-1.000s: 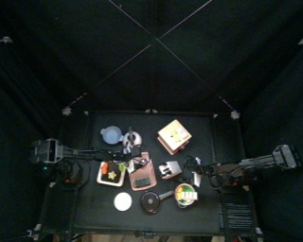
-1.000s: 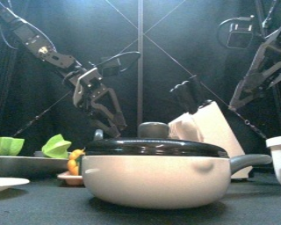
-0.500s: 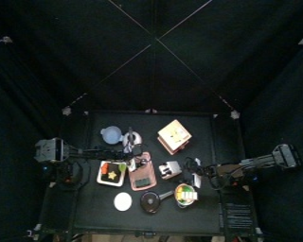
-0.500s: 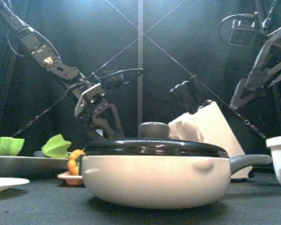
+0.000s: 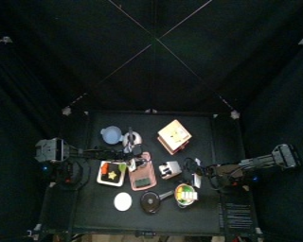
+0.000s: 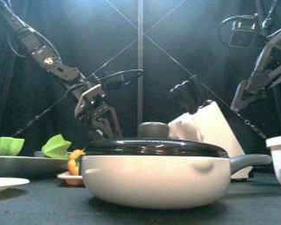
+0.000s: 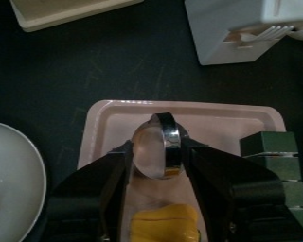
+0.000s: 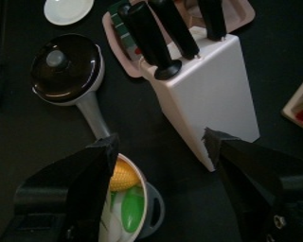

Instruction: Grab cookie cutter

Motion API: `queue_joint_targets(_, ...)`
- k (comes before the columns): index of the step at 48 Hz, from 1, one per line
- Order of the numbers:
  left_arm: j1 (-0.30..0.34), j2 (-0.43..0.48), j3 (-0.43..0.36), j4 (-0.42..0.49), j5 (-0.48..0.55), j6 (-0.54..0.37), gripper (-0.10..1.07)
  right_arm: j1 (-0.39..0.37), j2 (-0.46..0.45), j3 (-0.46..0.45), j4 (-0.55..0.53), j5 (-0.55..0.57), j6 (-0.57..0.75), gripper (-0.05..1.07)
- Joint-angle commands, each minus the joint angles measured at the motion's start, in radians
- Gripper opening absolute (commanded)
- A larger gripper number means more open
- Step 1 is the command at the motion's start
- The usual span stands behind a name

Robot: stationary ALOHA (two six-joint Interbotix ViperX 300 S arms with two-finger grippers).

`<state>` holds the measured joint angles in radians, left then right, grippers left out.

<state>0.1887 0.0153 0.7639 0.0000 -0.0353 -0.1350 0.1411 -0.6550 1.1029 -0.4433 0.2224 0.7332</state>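
Note:
The cookie cutter (image 7: 158, 151) is a shiny metal ring standing on edge on a pink tray (image 7: 218, 121). My left gripper (image 7: 158, 163) is open, with one jaw on each side of the cutter and only narrow gaps showing. In the front view the left gripper (image 6: 101, 123) hangs behind the pot, which hides the cutter. From above, the left gripper (image 5: 133, 167) sits over the pink tray (image 5: 144, 179). My right gripper (image 8: 161, 142) is open and empty beside the white knife block (image 8: 204, 80).
A lidded pot (image 6: 154, 171) fills the front edge. The knife block (image 6: 209, 123) stands right of it. A wooden box (image 5: 174, 135), a blue bowl (image 5: 113, 134), a white plate (image 5: 122, 201) and a bowl of food (image 5: 186, 194) crowd the table.
The left gripper has shifted slightly left and down behind the pot, and its jaws have narrowed a little. The right arm has stayed still.

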Motion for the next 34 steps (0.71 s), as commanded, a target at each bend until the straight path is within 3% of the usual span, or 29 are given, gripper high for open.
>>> queue_joint_targets(1,0.003,-0.009,-0.021,0.000,-0.003,0.000,0.78,-0.002,-0.002,-0.009,-0.002,-0.008,0.002,1.00)
queue_joint_targets(34,-0.005,-0.052,-0.031,0.000,-0.003,0.002,0.59,-0.005,0.000,-0.003,-0.002,-0.008,0.002,1.00)
